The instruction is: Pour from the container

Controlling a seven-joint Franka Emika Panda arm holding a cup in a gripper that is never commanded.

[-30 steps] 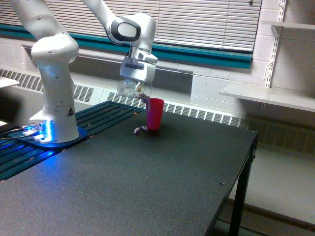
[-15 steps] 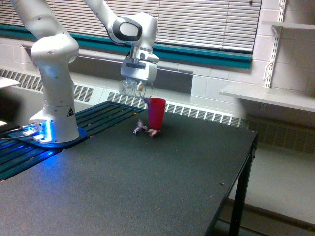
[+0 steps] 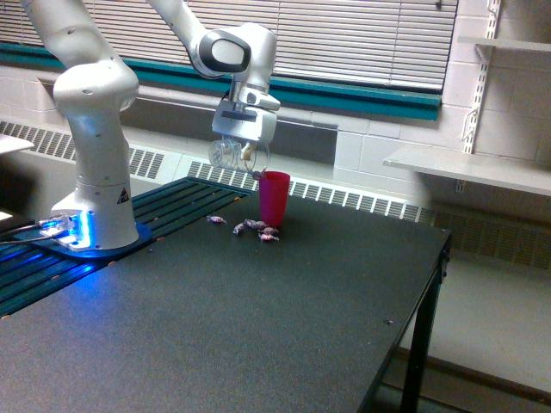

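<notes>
While the fingers (image 3: 244,153) grip the clear container (image 3: 227,154), tipped sideways above the worktop (image 3: 258,327) at ten o'clock from the red cup (image 3: 274,199), it appears light, thin-walled, crushable, best held mid-wall.

A black table (image 3: 284,327) fills the foreground. Behind it, closed blinds (image 3: 362,39) hang above a teal sill (image 3: 370,96) on a white block wall (image 3: 383,163), with a radiator grille (image 3: 362,201) below. A white shelf (image 3: 473,168) juts out beside the table.
</notes>
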